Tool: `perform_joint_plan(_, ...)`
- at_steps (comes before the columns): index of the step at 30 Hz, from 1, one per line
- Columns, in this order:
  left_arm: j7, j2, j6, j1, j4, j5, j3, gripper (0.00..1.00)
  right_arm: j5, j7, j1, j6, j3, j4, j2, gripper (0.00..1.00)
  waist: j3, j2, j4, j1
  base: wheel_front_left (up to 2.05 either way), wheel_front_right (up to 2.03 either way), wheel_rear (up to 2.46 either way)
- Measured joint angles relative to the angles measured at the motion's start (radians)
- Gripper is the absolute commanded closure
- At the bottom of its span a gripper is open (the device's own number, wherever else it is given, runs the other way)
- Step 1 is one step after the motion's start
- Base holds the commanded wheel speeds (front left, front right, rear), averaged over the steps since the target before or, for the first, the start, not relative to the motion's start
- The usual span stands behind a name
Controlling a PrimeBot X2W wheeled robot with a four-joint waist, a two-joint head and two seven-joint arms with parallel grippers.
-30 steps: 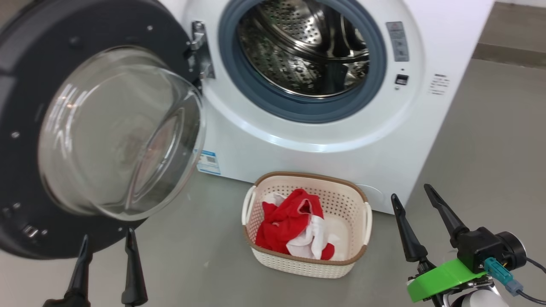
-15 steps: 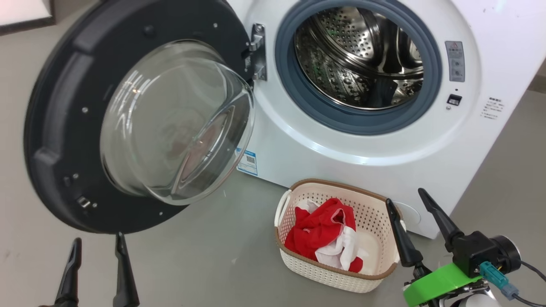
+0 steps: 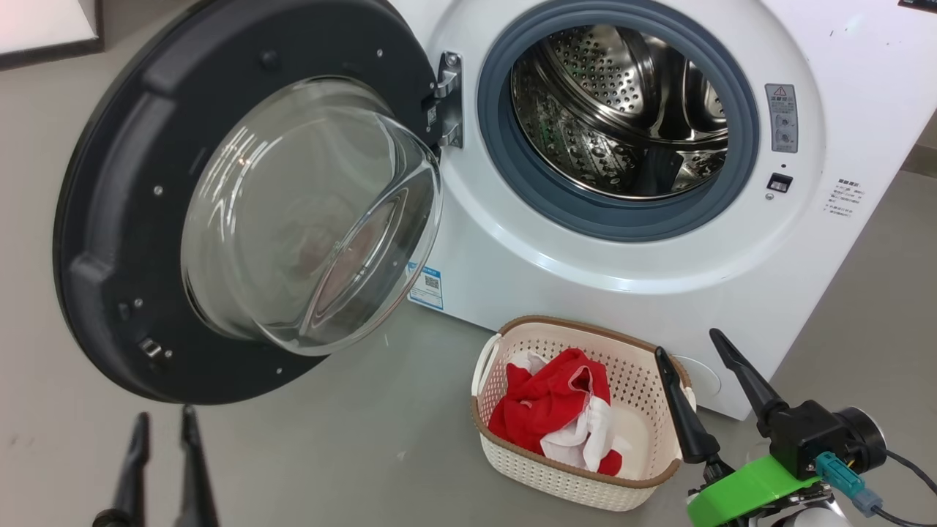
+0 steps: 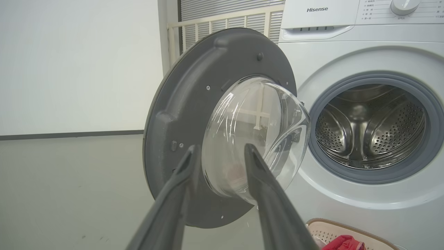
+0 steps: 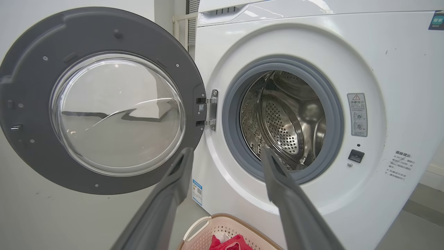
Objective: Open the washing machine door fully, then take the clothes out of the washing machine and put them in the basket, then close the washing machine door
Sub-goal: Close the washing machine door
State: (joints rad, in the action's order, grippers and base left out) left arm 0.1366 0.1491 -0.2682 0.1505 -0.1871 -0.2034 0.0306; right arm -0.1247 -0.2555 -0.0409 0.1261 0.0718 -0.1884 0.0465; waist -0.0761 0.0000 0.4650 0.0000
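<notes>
Red-and-white clothes (image 3: 545, 410) are lying in the basket (image 3: 578, 489) before the washing machine (image 4: 360, 55) | "Hisense" is showing on its panel (image 4: 317, 15) | washing machine door (image 3: 110, 219) is hanging wide open | left jaws and right jaws are standing apart, empty

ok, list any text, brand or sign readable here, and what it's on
"Hisense": top panel of the washing machine.
Warning triangle sign: on the grey sticker on the machine's front; its characters are too small to read.
Blue label sticker, with a QR code: print too small.
Control panel print: too small.
Print block low on the front: unreadable.
Teal sticker: unreadable.
</notes>
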Motion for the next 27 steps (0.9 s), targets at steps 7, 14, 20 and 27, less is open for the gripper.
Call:
perform_joint_plan(7,0.02,0.002,-0.005,-0.004,0.002,-0.002,-0.005,1.0,0.0,0.0,0.0,0.0,-0.001,-0.006,0.0,0.0,-0.005,0.0,-0.009,0.0,0.0,0.0,0.0)
perform_joint_plan(14,0.059,0.015,-0.01,-0.123,0.019,-0.049,-0.075,1.0,0.002,0.0,0.0,0.0,-0.002,-0.008,0.0,0.0,-0.003,0.0,-0.024,0.0,0.0,0.0,0.0)
perform_joint_plan(20,0.102,0.023,0.019,-0.289,0.07,-0.126,-0.139,1.0,0.013,0.0,0.0,0.0,-0.004,-0.01,0.0,0.0,0.009,0.0,-0.036,0.0,0.0,0.0,0.0)
perform_joint_plan(27,0.115,0.044,0.081,-0.499,0.24,-0.239,-0.255,1.0,0.037,0.0,0.0,0.0,-0.006,-0.01,0.0,0.0,0.038,0.0,-0.052,0.0,0.0,0.0,0.0)
